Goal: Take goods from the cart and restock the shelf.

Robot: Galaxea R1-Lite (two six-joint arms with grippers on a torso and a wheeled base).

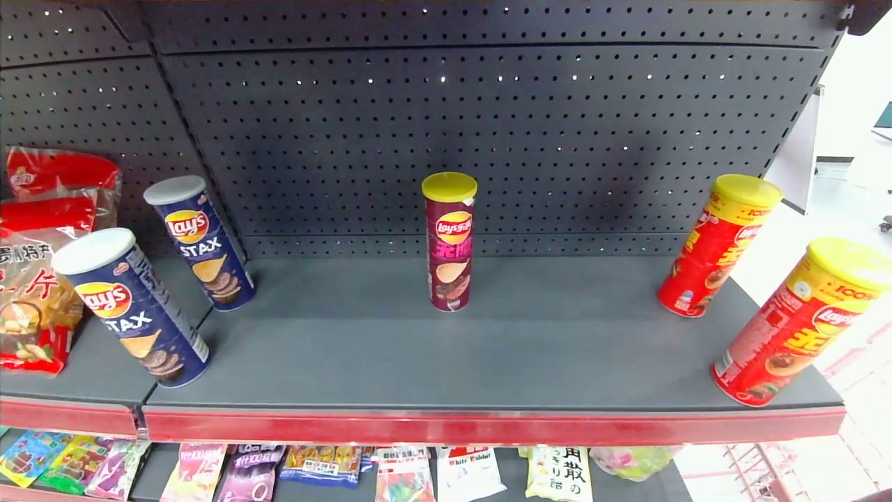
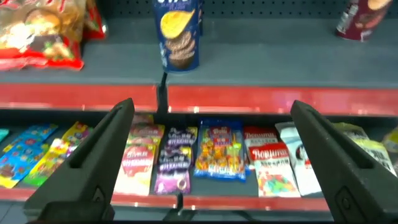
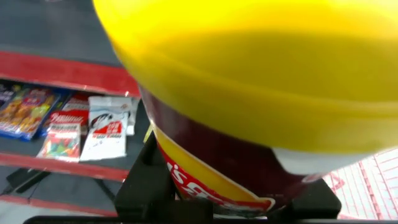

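R gripper [image 3: 230, 202] is clamped on a yellow-lidded chip can [image 3: 249, 81], held out in front of the shelf lip [image 3: 62, 68] w/ snack packets [image 3: 102, 124] behind. L gripper [image 2: 211, 168] hangs w/ fingers wide apart, empty. Can body looks dark red, so I'd pair it w/ the maroon can [image 1: 449, 240]: lift clear of the lip, keep it upright, seat it on bare shelf deck [image 1: 543, 348] just beside w/o bumping, then release.

Five cans stand on the shelf [image 1: 488, 348]: two blue cans [image 1: 132, 307] [image 1: 201, 240] at nine o'clock, one purple can [image 1: 449, 240] at twelve, two red cans [image 1: 718, 244] [image 1: 801, 321] at three. One more yellow-lidded can [image 3: 249, 93] shows in the right wrist view. At least two snack bags [image 1: 35, 300] lie beyond nine o'clock.
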